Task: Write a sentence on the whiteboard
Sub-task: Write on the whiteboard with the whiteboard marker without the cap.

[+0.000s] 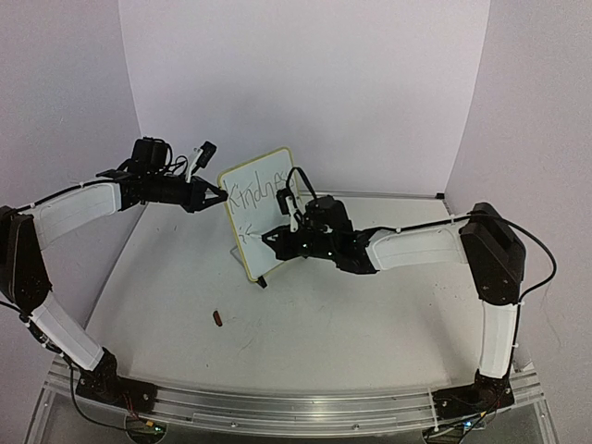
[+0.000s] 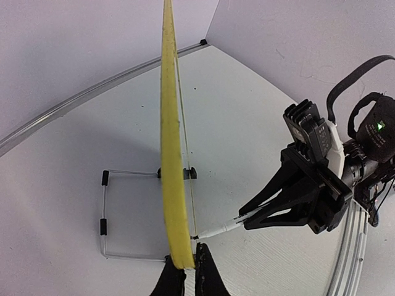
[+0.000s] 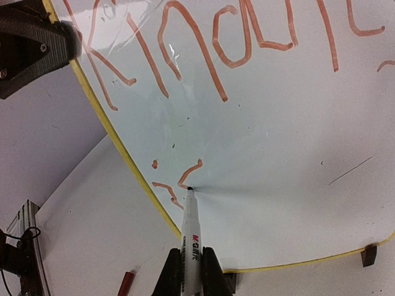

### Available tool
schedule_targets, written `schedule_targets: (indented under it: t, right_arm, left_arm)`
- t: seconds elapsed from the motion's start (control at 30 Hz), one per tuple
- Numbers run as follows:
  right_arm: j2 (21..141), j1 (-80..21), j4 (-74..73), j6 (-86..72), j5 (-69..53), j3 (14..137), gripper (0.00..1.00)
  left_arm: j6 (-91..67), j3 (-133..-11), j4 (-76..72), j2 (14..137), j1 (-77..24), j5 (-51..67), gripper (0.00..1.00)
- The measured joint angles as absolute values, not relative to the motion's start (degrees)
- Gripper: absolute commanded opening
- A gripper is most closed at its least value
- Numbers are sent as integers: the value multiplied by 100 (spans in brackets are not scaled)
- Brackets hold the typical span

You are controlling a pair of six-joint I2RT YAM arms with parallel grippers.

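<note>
The whiteboard with a pale yellow frame stands tilted on the table, and its face fills the right wrist view. The sentence's first line reads "Kindnes", in orange-red strokes; a few short strokes begin a second line. My left gripper is shut on the board's upper left edge, jaws on either side of the frame. My right gripper is shut on a white marker whose tip touches the board at the second line.
A small red marker cap lies on the table in front of the board, also in the right wrist view. The board's wire stand with black feet sits behind it. White walls enclose the table on three sides.
</note>
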State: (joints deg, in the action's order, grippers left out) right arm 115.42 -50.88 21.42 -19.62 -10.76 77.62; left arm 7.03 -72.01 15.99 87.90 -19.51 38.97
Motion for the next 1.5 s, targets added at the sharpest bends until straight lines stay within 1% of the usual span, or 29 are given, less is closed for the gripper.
schedule_targets:
  t: [0.37, 0.77, 1.23, 1.5]
  right_arm:
    - [11535, -5094, 2050, -1964, -822, 7712, 0]
    - [11535, -5085, 2043, -1959, -882, 7701, 0]
    - [11535, -5050, 2072, -1955, -1325, 7594, 0]
    - [11499, -5050, 2382, -1962, -1651, 7441, 0]
  left_arm:
    - [670, -7201, 1597, 8790, -1944, 3883, 0]
    - [659, -7201, 1597, 8790, -1944, 3885, 0]
    - [725, -7201, 1601, 8790, -1957, 3930, 0]
    - [731, -7201, 1602, 8790, -1957, 3935, 0]
